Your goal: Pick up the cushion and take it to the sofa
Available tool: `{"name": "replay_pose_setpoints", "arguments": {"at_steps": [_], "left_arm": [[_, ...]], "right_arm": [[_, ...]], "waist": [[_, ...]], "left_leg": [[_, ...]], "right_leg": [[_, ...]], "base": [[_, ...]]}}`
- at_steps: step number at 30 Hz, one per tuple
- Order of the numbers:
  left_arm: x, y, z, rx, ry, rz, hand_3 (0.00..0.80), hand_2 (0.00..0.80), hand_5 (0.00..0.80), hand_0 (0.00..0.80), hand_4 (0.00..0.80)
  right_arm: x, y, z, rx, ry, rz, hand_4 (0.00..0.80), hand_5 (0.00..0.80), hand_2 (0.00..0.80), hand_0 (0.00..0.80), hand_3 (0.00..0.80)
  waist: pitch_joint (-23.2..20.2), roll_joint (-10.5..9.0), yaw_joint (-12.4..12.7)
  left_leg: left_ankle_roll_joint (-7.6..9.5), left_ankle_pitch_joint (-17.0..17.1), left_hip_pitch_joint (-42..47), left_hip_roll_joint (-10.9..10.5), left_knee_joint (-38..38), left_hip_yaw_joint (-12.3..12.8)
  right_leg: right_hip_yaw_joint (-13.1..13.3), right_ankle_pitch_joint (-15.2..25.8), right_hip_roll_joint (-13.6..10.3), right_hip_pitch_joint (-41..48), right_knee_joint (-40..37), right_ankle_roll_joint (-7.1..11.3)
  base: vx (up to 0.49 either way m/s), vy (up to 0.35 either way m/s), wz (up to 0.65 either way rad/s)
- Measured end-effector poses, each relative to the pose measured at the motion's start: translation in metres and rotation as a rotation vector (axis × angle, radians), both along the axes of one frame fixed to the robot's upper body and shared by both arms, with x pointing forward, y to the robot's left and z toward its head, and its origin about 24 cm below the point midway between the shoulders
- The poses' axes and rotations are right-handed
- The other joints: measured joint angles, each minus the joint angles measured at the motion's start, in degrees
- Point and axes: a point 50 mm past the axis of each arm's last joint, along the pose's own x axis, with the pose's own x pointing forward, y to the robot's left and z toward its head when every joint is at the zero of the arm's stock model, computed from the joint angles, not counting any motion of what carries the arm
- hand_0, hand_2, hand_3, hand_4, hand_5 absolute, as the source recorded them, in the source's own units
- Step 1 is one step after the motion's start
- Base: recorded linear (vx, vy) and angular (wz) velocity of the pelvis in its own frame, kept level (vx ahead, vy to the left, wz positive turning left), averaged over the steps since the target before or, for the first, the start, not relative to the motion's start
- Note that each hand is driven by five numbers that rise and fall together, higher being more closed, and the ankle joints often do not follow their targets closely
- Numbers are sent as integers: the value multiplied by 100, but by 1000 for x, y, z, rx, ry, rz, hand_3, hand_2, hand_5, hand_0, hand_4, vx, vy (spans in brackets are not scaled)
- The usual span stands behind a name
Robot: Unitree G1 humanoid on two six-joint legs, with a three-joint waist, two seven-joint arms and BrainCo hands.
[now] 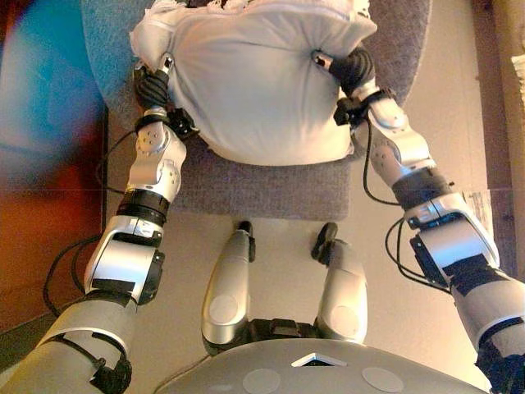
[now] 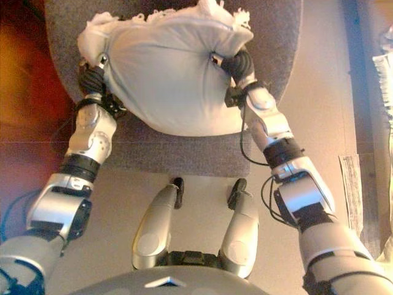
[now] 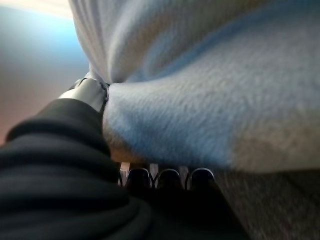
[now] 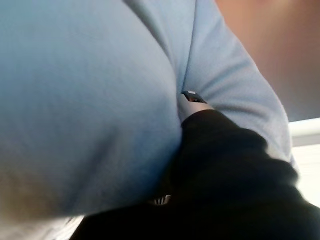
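- Cushion (image 1: 258, 82): white, plump, with a frilled edge at 12 o'clock. It sits over a grey upholstered seat at the top centre of the head views, squeezed between the two hands.
- Left hand (image 1: 156, 78): at the cushion's 9 o'clock side. Thumb pressed into the fabric on top, fingertips (image 3: 169, 177) curled beneath the cushion's edge; the cloth puckers at the thumb, so the hand pinches the cushion.
- Right hand (image 1: 349, 67): at the cushion's 3 o'clock side. Thumb dug into the fabric, creasing it; the fingers are hidden under the cushion. The grip reads as closed on the cushion.
- Floor (image 1: 271, 222): pale, beyond the seat's near edge.
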Motion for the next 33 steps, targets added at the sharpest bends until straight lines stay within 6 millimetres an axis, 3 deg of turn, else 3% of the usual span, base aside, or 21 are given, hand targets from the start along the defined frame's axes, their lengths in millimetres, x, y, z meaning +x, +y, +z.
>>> {"name": "replay_pose_setpoints", "arguments": {"at_steps": [7, 17, 24, 25, 26, 27, 29, 30, 31, 32, 33], "left_arm": [[-1, 1, -2, -11, 12, 38, 800, 800, 800, 800, 800], [-4, 13, 4, -36, -18, 132, 800, 800, 800, 800, 800], [-2, -6, 2, 19, -19, 35, 800, 800, 800, 800, 800], [-2, -8, 3, 25, -19, 23, 800, 800, 800, 800, 800], [-2, -9, 3, 28, -19, 15, 800, 800, 800, 800, 800], [-2, -9, 3, 29, -19, 7, 800, 800, 800, 800, 800], [-2, -9, 3, 35, -13, -3, 800, 800, 800, 800, 800], [-2, -10, 3, 32, -10, -12, 712, 712, 712, 712, 712], [-1, -12, 2, 33, -6, -28, 329, 329, 329, 329, 329], [-1, -14, 2, 31, -1, -43, 0, 0, 0, 0, 0], [-1, -16, 2, 31, 1, -54, 0, 0, 0, 0, 0]], "right_arm": [[6, 4, 11, -4, -18, -23, 800, 800, 800, 800, 800], [14, 21, 29, -54, -21, -12, 800, 800, 800, 800, 800], [31, -7, 42, -153, 39, -142, 800, 800, 800, 800, 800], [32, -10, 43, -151, 47, -146, 571, 571, 571, 571, 571], [32, -11, 43, -143, 61, -148, 66, 66, 66, 66, 66], [33, -14, 42, -119, 83, -153, 0, 0, 0, 0, 0], [34, -21, 39, -50, 128, -168, 0, 0, 0, 0, 0], [35, -26, 37, -34, 145, -186, 0, 0, 0, 0, 0], [35, -30, 37, -21, 160, -204, 0, 0, 0, 0, 0], [35, -34, 37, -13, 168, -224, 0, 0, 0, 0, 0], [35, -39, 38, -5, 173, -243, 0, 0, 0, 0, 0]], "waist": [[2, -5, 290], [26, -53, 613], [37, -73, 901], [43, -83, 911], [50, -96, 911], [52, -99, 910], [53, -100, 889], [53, -99, 870], [55, -96, 856], [55, -96, 853], [56, -94, 850]], "left_leg": [[-49, 89, -6, -26, -73, -185], [-68, 90, 1, 15, -9, -271], [-63, 106, 7, -149, 38, -446], [-60, 106, 7, -172, 53, -458], [-56, 103, 4, -181, 71, -456], [-48, 95, -1, -183, 90, -457], [-39, 85, -6, -201, 114, -454], [-36, 83, -8, -228, 129, -451], [-30, 81, -14, -249, 139, -447], [-28, 80, -33, -254, 154, -443], [-28, 79, -70, -253, 186, -447]], "right_leg": [[-282, -154, -65, 174, 58, -1], [-417, -323, -93, 322, 201, 9], [-614, -451, -267, 462, 313, 66], [-619, -471, -286, 473, 342, 75], [-619, -488, -304, 475, 366, 86], [-619, -500, -312, 479, 388, 89], [-618, -517, -343, 476, 440, 89], [-615, -530, -376, 462, 459, 93], [-603, -549, -407, 441, 505, 94], [-597, -559, -420, 418, 533, 89], [-596, -570, -430, 385, 567, 86]], "base": [[50, -40, 23], [70, -11, 12], [48, 24, 19], [16, 41, 18], [21, 47, 11], [22, 48, 5], [9, 72, 3], [-5, 87, 4], [-5, 82, 3], [-1, 75, 3], [5, 72, 3]]}}
